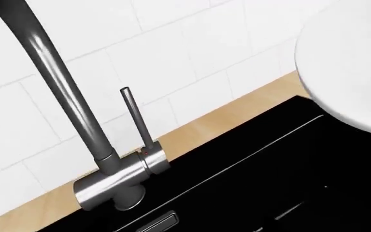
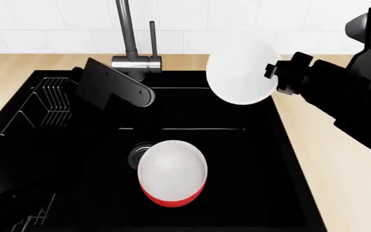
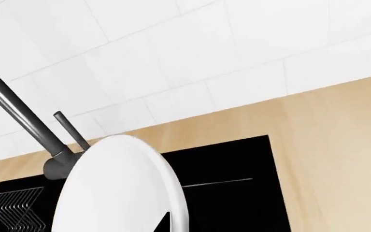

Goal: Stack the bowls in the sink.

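The smooth plain white bowl point(image 2: 242, 72) hangs tilted above the black sink's point(image 2: 263, 159) rear, pinched by the right end effector point(image 2: 274, 72); the red, white-lined bowl point(image 2: 172, 173) sits beside the drain point(image 2: 137, 155). Left end effector state: cannot tell

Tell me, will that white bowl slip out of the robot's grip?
Possibly. The white bowl looks smooth and glossy, and the right gripper seems to hold only its rim, tilted on edge above the sink. It looks rigid, so it probably won't flex, but could chip if dropped.
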